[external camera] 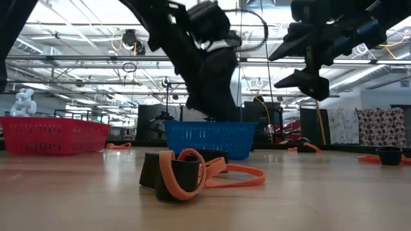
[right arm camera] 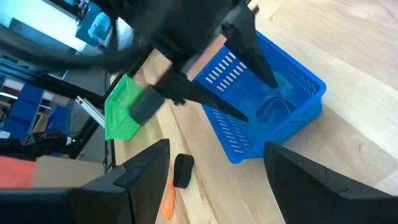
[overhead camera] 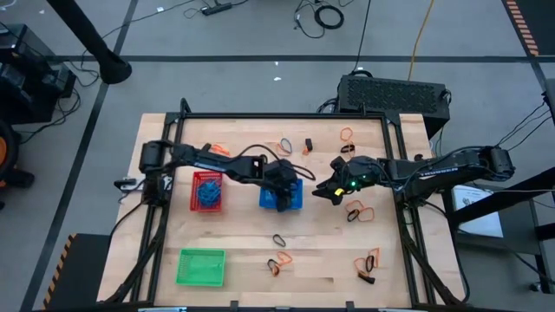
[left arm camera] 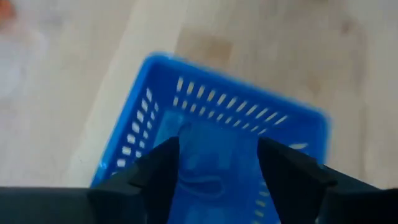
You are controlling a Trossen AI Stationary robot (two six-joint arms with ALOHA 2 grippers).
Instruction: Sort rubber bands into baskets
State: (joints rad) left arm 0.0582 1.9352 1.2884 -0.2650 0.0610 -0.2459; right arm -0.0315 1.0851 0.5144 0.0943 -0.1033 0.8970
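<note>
- The left tool [overhead camera: 279, 177] is being held over the blue basket [overhead camera: 293, 198] at mid-counter, its fingers [left arm camera: 158, 174] spread apart with nothing between them.
- The right tool [overhead camera: 323, 191] is being held open and empty just beside that basket.
- Blue bands [right arm camera: 277, 107] are lying inside the blue basket.
- Orange and black bands [overhead camera: 362, 211] are lying scattered on the counter [overhead camera: 251, 243].
- The red basket [overhead camera: 206, 191] and green basket [overhead camera: 201, 267] are sitting toward the left.

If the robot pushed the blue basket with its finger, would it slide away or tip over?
Probably slide. The blue basket looks low and wide, so tipping seems unlikely. Its thin plastic mesh walls suggest it is light, and the wooden table looks smooth, so a small push may move it.
</note>
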